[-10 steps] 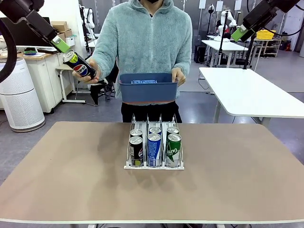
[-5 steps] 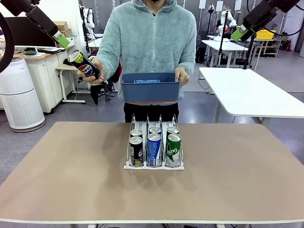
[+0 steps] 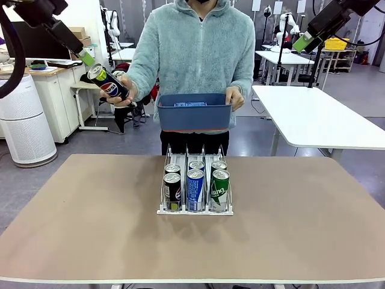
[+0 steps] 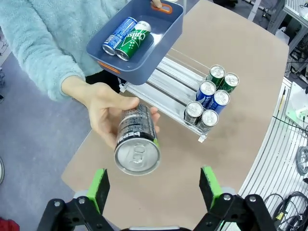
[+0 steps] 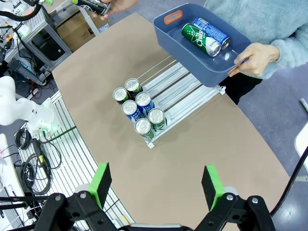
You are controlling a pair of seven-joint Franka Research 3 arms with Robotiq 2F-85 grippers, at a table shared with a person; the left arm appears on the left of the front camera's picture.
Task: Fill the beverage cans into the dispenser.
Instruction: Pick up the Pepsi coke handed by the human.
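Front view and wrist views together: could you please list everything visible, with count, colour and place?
Table: one, brown, centre of the scene.
Dispenser: one, clear with white base, mid-table.
Racked cans: six, two black, two blue, two green, upright at the dispenser's robot-side end.
Bin: one, dark blue, held above the table's far edge.
Binned cans: two, one blue, one green, lying in the bin.
Pepsi can: one, black, held up beyond the far left edge.
Person: one, teal fleece, far side; one hand holds the Pepsi can, the other hand the bin.
Left tool: one, black with green pads, open, facing the Pepsi can's top.
Right tool: one, same colours, open, high above the table.
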